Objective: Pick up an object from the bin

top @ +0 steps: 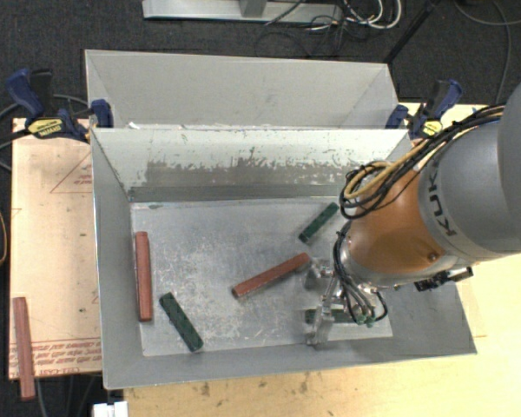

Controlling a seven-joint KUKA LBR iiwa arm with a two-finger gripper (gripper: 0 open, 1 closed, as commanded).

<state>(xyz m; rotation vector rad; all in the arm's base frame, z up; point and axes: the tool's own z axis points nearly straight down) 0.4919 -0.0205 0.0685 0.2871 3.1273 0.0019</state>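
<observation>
Your arm's broad grey link [482,181] with dark lettering [441,202] (you see part of it), glossy orange wrist cover [391,241], black and yellow cables [372,181] looped over it, small metal gripper [319,324] with thin wires [363,307].

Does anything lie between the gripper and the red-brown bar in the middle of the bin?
Nothing visible does. The gripper is at the front right of the bin, and the red-brown bar lies just to its upper left with bare floor between them. A green bar lies farther back, off that line.
</observation>
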